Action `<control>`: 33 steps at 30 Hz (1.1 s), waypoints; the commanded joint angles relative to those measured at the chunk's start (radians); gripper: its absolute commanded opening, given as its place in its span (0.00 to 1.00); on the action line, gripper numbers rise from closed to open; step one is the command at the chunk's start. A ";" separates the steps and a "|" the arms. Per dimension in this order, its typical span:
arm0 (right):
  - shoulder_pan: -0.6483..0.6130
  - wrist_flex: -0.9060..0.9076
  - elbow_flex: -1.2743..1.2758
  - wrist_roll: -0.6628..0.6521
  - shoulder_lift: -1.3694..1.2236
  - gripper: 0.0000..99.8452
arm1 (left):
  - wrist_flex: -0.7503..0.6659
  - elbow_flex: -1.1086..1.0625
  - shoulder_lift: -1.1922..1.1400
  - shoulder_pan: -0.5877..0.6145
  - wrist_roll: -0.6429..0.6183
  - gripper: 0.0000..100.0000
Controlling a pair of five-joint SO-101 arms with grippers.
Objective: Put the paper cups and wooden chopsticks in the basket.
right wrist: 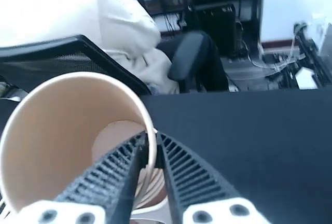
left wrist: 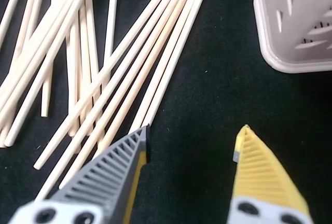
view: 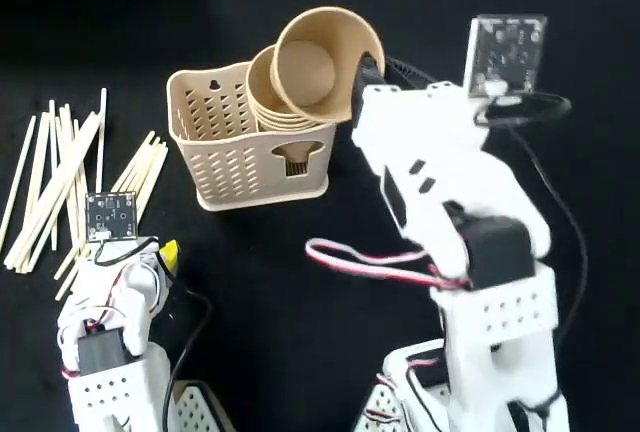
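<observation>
- The right gripper is closed on the rim of a tan paper cup, with one black ribbed finger inside the cup and the other outside it.
- In the high view, the right gripper holds this tan paper cup tipped on its side, its open mouth turned up toward the camera.
- The held cup hangs at the top of a stack of tan paper cups. I cannot tell whether it touches the stack.
- The stack leans inside a beige slotted plastic basket, at the end nearer the right arm.
- The left gripper is partly open and holds nothing. It has one grey finger and one yellow finger, low over the black table.
- The grey fingertip lies at the edge of a loose scatter of pale wooden chopsticks.
- In the high view, the left gripper sits near the front of the table, with the chopsticks fanned out flat on the far side of the basket from the right arm.
- One corner of the basket stands near the left gripper, apart from the chopsticks.
</observation>
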State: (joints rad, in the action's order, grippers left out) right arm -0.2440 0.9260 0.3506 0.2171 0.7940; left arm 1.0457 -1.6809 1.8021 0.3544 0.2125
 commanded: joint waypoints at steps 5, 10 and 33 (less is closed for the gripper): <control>0.011 -0.026 -0.042 0.000 -0.045 0.02 | -0.011 -0.018 0.003 -0.001 0.008 0.27; 0.011 -0.026 -0.039 -0.028 -0.077 0.13 | -0.011 -0.018 0.003 -0.001 0.008 0.27; -0.147 -0.393 -0.088 -0.051 -0.242 0.01 | -0.011 -0.018 0.003 -0.001 0.008 0.27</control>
State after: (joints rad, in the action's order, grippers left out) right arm -0.3759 0.6421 0.2616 0.1864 0.6406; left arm 1.0457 -1.6809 1.8021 0.3544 0.2125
